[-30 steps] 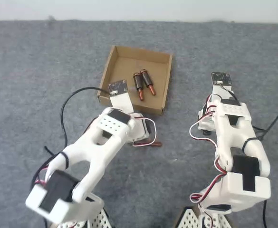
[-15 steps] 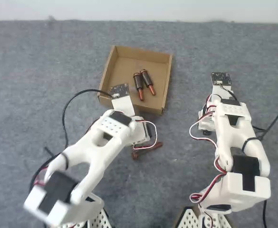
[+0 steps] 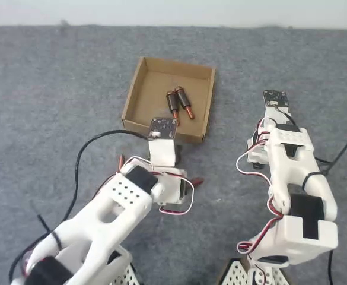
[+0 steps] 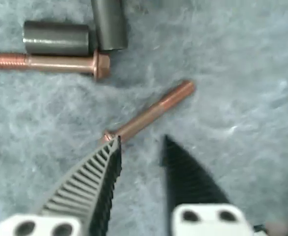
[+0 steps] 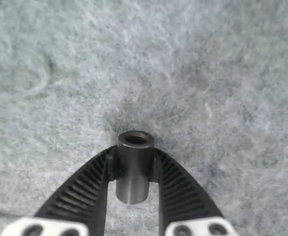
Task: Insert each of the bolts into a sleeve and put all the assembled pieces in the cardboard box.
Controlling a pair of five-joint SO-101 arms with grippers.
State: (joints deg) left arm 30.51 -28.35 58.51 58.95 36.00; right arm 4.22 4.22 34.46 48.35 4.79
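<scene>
My left arm has swung since a second ago: its wrist now sits near the middle of the high view, by the front wall of the cardboard box, more to the right than before. My left claw is partly open and holds nothing. A bolt lies on the grey carpet just past its tips, its head touching one finger. Further off, in the upper left of that view, a second bolt lies beside two dark sleeves. My right claw is clamped on another sleeve, open end pointing away. In the box, in the upper middle of the high view, lie two finished pieces.
</scene>
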